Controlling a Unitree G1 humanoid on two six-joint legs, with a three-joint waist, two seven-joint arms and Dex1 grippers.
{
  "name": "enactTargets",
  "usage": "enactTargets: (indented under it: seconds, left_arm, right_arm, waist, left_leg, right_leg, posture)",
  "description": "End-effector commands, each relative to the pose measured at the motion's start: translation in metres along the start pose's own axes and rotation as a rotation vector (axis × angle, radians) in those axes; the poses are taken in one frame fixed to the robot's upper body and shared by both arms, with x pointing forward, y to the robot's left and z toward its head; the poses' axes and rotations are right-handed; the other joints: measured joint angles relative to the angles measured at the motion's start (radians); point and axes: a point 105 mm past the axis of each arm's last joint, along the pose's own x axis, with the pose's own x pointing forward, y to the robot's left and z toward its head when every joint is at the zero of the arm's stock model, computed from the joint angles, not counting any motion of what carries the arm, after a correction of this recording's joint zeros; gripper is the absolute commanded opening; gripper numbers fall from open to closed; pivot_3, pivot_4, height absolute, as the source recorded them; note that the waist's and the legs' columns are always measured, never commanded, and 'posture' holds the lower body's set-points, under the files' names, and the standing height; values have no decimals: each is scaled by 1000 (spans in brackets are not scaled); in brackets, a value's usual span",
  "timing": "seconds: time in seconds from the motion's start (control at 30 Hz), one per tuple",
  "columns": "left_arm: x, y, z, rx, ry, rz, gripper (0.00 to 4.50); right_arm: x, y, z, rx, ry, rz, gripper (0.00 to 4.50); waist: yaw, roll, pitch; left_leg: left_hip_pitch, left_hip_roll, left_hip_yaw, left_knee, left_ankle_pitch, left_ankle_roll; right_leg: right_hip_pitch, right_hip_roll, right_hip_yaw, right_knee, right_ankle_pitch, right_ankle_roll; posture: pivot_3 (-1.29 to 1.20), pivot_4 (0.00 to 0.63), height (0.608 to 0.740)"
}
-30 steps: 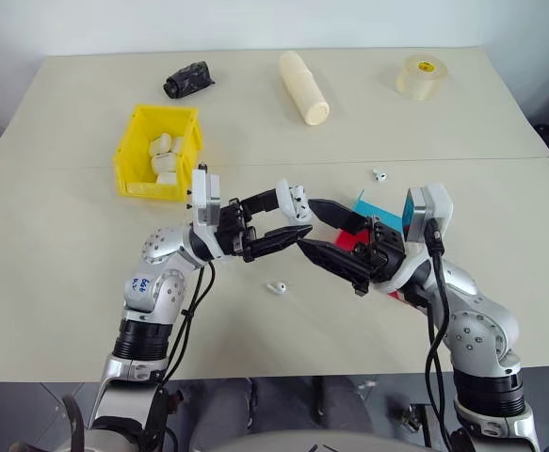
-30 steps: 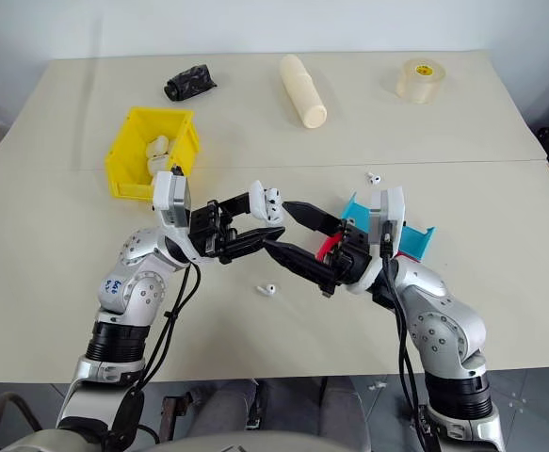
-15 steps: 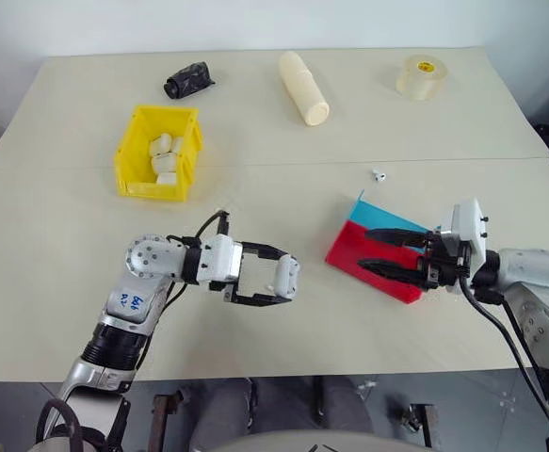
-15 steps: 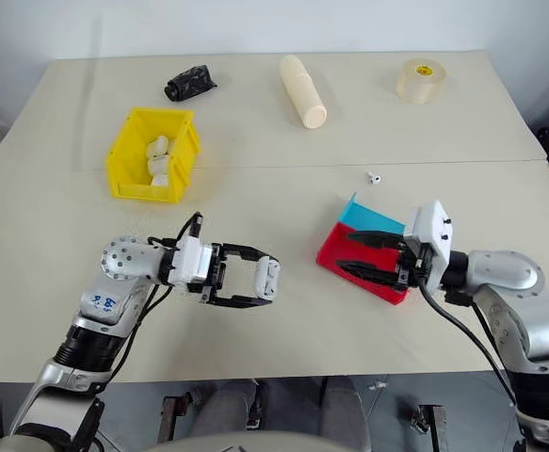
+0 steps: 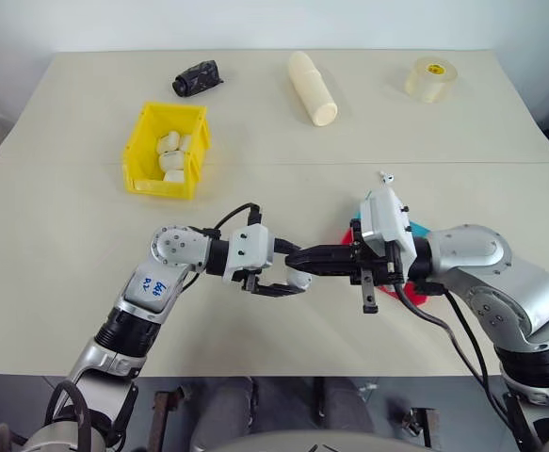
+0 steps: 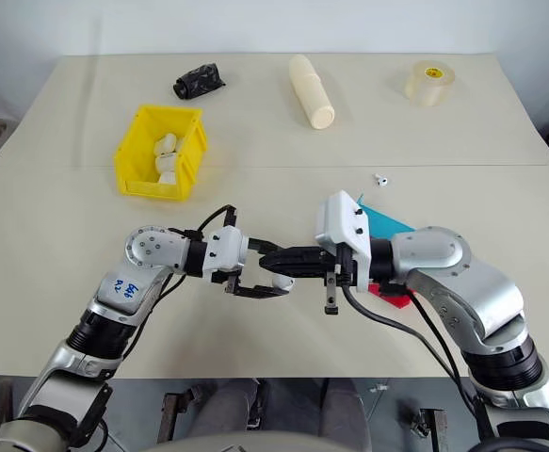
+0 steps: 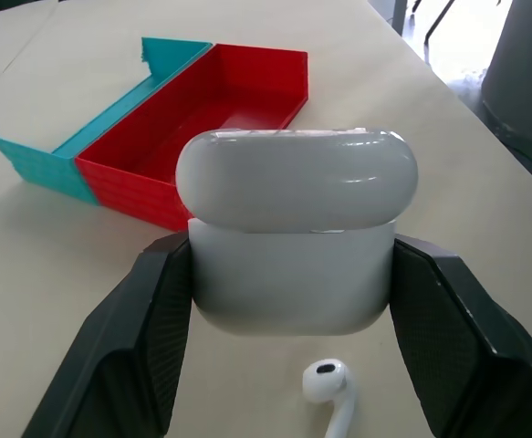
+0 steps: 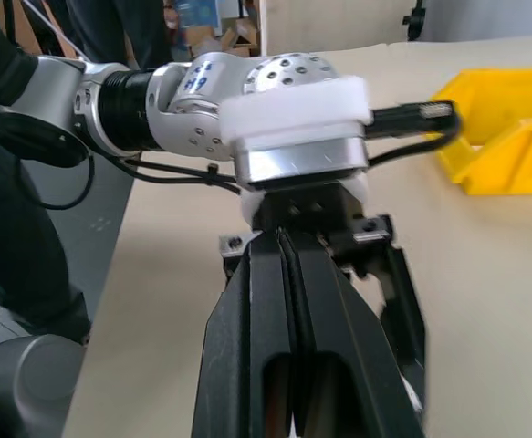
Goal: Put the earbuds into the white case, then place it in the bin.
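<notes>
Beige tabletop (image 5: 67,245). Left end effector (image 7: 284,292) pinches the white case (image 7: 295,228), lid up; right end effector (image 8: 288,274) pressed together. Earbud (image 7: 328,383) below. Case looks light, rigid, slippery: hold its flat sides.

The white case (image 7: 295,235), glossy with rounded corners and its lid open, sits upright clamped between the two black fingers of the left gripper (image 7: 293,301). One of the earbuds (image 7: 328,391), white with a short stem, lies on the table just below the case, between those fingers. Another earbud (image 6: 381,178) lies well beyond the right gripper (image 6: 276,256), whose pressed-together fingers point at the case. The bin (image 6: 133,175), bright yellow with upright walls, stands well apart from both grippers, holding several white pieces
</notes>
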Motion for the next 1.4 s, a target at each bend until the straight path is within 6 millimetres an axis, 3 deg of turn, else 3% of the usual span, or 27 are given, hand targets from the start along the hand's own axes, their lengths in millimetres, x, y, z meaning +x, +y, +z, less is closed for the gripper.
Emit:
enactTargets:
  seconds: [0.03, 0.2, 0.4, 0.63, 0.73, 0.8, 0.93, 1.1, 1.23, 1.4]
  left_arm:
    - [3, 2, 14, 58, -20, 7, 2798]
    - [-3, 3, 16, 66, -31, 32, 2798]
    - [-19, -1, 10, 60, -39, 69, 2798]
    - [-47, -5, 9, -7, -157, 211, 2798]
    - [-69, -8, 11, -73, -245, 330, 2798]
    - [-80, -7, 11, -96, -283, 416, 2798]
    - [-135, 12, -4, -197, -361, 856, 2798]
    - [-164, 19, -18, -338, -361, 1106, 2798]
    - [-178, 29, -23, -400, -366, 1266, 2798]
    - [-195, 68, -23, -400, -352, 1388, 2798]
  right_arm:
    - [5, 2, -4, -23, 41, 0, 28]
    - [-6, -5, -23, 3, 95, -57, 28]
    - [-44, -19, -44, 38, 135, -157, 28]
    - [-77, -26, -49, 67, -13, -254, 28]
    - [-86, -19, -53, 49, -43, -267, 583]
    - [-88, -16, -57, 7, -30, -287, 1245]
    - [-91, -22, -47, -92, -167, -439, 2627]
    - [-80, -17, -40, -136, -259, -481, 4367]
    - [-76, -20, -30, -169, -298, -518, 4476]
    - [-75, -23, -24, -173, -305, -547, 4476]
  waist:
    - [-1, 0, 0]
    - [-1, 0, 0]
    - [0, 0, 0]
    - [-3, 0, 0]
    - [-2, 0, 0]
    - [-1, 0, 0]
    - [-1, 0, 0]
    - [-1, 0, 0]
    - [1, -1, -1]
    - [4, -2, -1]
  left_leg:
    - [0, 0, 0, 0, 0, 0]
    - [0, -1, 0, 0, 0, 0]
    - [0, -1, 1, 0, 0, 0]
    - [0, 1, 1, -1, 0, 0]
    - [0, 1, 1, 0, 0, 0]
    - [0, 1, 0, 0, 0, 0]
    - [1, 1, 0, 0, 0, 0]
    - [2, 0, 1, 0, 0, 0]
    - [2, 0, 0, 0, 0, 0]
    - [1, -1, 0, 1, 0, 0]
  right_leg:
    - [0, 0, 0, 0, 0, 0]
    - [0, 0, 0, 0, 0, 0]
    - [0, 0, 0, 0, 0, 0]
    - [0, 0, 0, 0, 0, 0]
    - [0, 0, 0, 0, 0, 0]
    - [0, 0, 0, 0, 0, 0]
    - [1, 0, 0, -1, 0, 0]
    - [1, 0, 1, 2, 0, 0]
    - [0, 0, 2, 3, 0, 0]
    - [0, 0, 1, 4, 0, 0]
  posture:
    - [0, 150, 740]
    - [0, 150, 740]
    - [0, 150, 740]
    - [0, 150, 740]
    - [0, 150, 740]
    - [0, 150, 740]
    - [0, 150, 740]
    - [0, 150, 740]
    - [0, 150, 740]
    - [0, 150, 740]
